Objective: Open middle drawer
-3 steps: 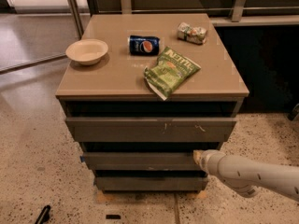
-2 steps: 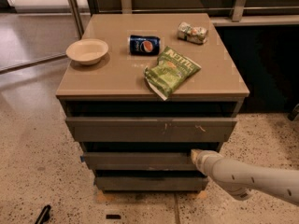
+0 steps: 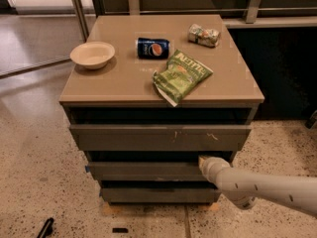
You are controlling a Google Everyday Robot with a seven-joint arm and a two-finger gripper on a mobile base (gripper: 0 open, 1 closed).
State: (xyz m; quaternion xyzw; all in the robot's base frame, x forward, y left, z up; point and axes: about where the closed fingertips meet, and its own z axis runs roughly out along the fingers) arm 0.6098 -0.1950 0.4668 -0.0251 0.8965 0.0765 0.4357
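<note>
The cabinet has three drawer fronts stacked under its tan top [image 3: 119, 83]. The top front [image 3: 158, 138] bears pale scratch marks. The middle drawer [image 3: 143, 170] is a plain grey-brown front below it, showing only a narrow strip. The bottom front [image 3: 153, 194] is the narrowest. My gripper [image 3: 202, 161] comes in from the lower right on a pale arm. Its tip is at the top edge of the middle drawer's right end, in the dark gap under the top front.
On the cabinet top lie a cream bowl [image 3: 92, 54], a blue soda can [image 3: 153, 48] on its side, a green chip bag [image 3: 181, 76] and a crumpled snack packet [image 3: 203, 34]. Speckled floor surrounds the cabinet. A dark counter base [image 3: 277, 68] stands at the right.
The gripper tip has moved a little left along the middle drawer's top edge. The drawer fronts look unmoved.
</note>
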